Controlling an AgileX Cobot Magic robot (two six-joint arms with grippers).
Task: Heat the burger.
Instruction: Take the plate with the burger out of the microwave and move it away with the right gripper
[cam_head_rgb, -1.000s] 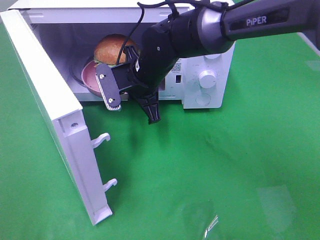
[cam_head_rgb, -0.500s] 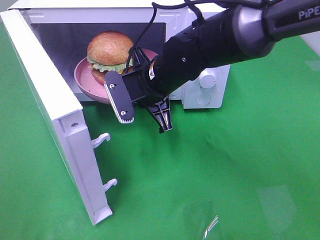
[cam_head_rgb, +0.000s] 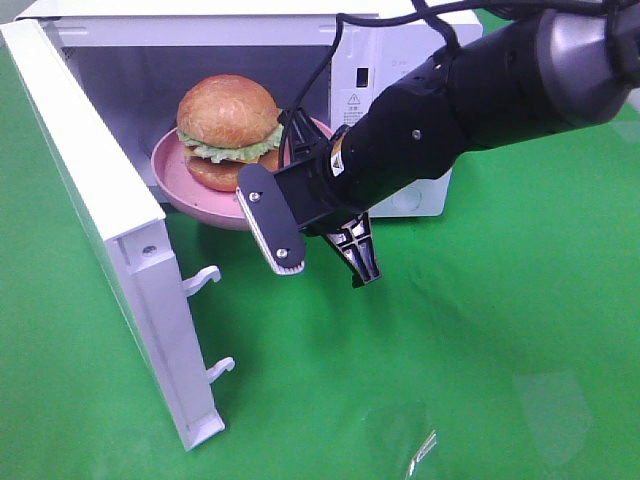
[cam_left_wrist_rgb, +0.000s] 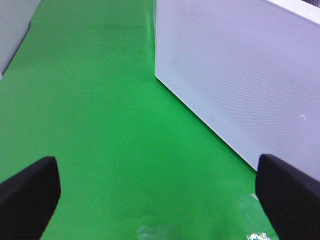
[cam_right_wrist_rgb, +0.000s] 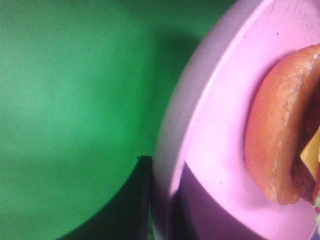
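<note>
Burger (cam_head_rgb: 227, 128) sitting on pink plate (cam_head_rgb: 180, 180), at the mouth of the white microwave (cam_head_rgb: 400, 60), partly out past the front opening. Microwave door (cam_head_rgb: 110, 240) swung wide open at left, toward the near side. Right gripper (cam_right_wrist_rgb: 160, 200) pinched on the plate's near-right rim, one finger over, one under. Left gripper (cam_left_wrist_rgb: 155, 192) spread wide, nothing between its fingers, over green table cover (cam_head_rgb: 450, 350) beside the microwave's perforated side wall.
</note>
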